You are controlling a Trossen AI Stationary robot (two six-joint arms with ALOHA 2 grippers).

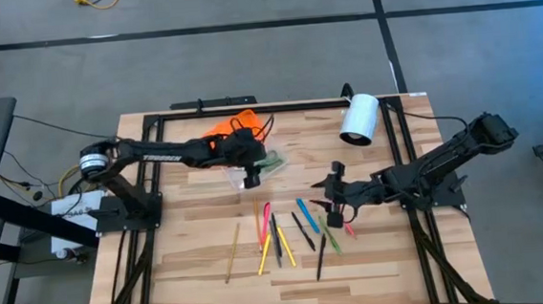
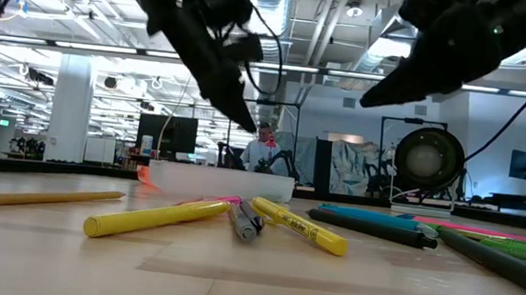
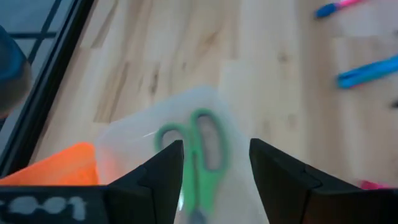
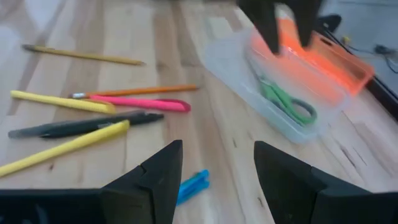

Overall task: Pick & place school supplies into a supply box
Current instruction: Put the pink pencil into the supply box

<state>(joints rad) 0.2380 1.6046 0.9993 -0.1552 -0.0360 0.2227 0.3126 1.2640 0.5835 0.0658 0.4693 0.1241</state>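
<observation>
The supply box [image 1: 265, 165] lies near the table's middle. It has a clear base [image 4: 273, 93] and an orange lid [image 4: 326, 59] open toward the far side. Green-handled scissors [image 3: 203, 152] lie flat inside the base. My left gripper [image 3: 214, 177] is open, just above the box, with a finger on either side of the scissors [image 4: 287, 104]. It also shows in the high view [image 1: 251, 179]. My right gripper [image 1: 331, 198] is open and empty [image 4: 217, 180], above a blue pen [image 4: 193, 185]. Several pens and pencils [image 1: 282, 236] lie loose on the table nearer the front edge.
A white cylinder [image 1: 358, 119] lies at the far right of the table. A wood-coloured pencil [image 1: 233, 252] lies apart at the left of the pen group. Black frame rails [image 1: 149, 180] run along the table's left and right sides. Bare wood shows near the front edge.
</observation>
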